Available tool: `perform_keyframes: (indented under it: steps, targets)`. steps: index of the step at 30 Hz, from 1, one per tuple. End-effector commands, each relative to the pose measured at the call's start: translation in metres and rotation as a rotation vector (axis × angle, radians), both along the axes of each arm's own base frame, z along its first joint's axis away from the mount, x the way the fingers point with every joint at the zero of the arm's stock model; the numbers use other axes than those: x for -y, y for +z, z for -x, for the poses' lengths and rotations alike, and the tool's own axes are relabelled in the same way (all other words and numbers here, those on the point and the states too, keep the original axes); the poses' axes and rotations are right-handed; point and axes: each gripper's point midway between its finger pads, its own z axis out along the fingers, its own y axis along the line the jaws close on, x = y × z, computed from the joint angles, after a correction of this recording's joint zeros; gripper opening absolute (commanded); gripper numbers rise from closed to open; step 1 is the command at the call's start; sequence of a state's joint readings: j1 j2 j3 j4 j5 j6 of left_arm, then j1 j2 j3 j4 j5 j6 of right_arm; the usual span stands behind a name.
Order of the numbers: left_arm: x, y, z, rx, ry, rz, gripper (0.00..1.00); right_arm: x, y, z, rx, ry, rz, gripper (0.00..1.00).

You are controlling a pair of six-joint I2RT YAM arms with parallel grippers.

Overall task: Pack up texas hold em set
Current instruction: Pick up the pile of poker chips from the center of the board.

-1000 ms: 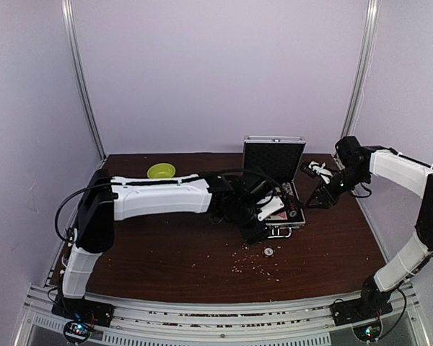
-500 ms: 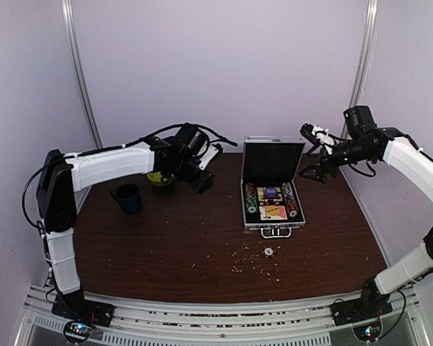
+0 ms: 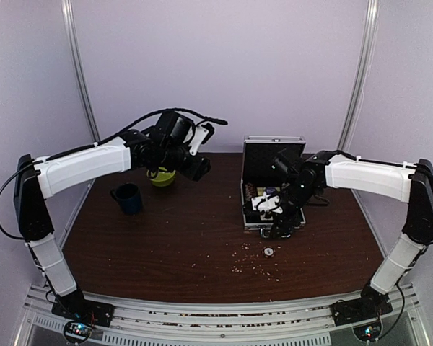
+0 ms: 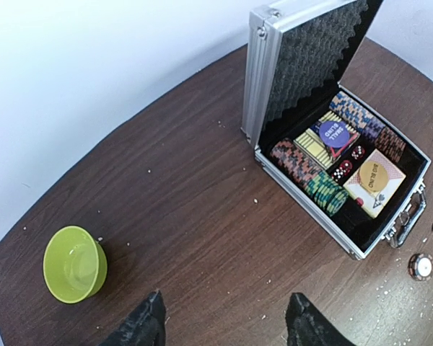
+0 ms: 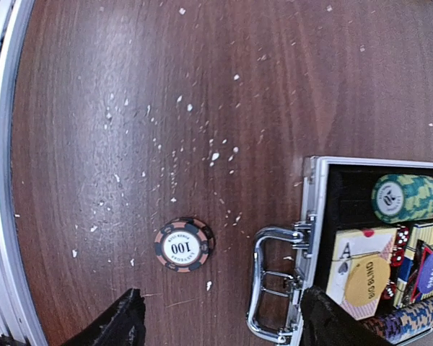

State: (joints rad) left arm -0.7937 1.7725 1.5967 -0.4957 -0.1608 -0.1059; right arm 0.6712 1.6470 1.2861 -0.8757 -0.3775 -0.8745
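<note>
- The silver briefcase (image 3: 260, 155) stands open toward the back of the table, with its lid upright and chips, cards and dice inside.
- One loose chip (image 5: 184, 245), marked 100, lies flat on the wood just in front of the handle (image 5: 270, 285).
- The right gripper (image 5: 224, 324) hangs over the front of the case, fingers apart and empty.
- The left gripper (image 4: 225, 328) hovers near the green bowl (image 4: 73, 263), also spread and empty.
- The chip looks light, hard and smooth. I think it should be pinched at opposite edges, because it may slip.
</note>
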Motion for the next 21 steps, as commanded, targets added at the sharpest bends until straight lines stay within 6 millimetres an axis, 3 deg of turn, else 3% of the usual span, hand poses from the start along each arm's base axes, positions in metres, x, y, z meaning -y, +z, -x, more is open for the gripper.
perform_keyframes:
  steps: [1,7,21]
  targets:
    - [0.005,0.004,-0.001,0.007,-0.002,0.042,0.58,0.014,-0.031,0.009,0.026,0.036,0.173,0.75]
    - [0.006,-0.002,0.0,-0.008,-0.006,0.042,0.58,0.012,-0.06,0.014,0.017,0.046,0.256,0.76]
    - [0.013,-0.019,0.0,-0.043,-0.027,0.03,0.58,0.002,-0.09,0.033,-0.072,0.09,0.282,0.74]
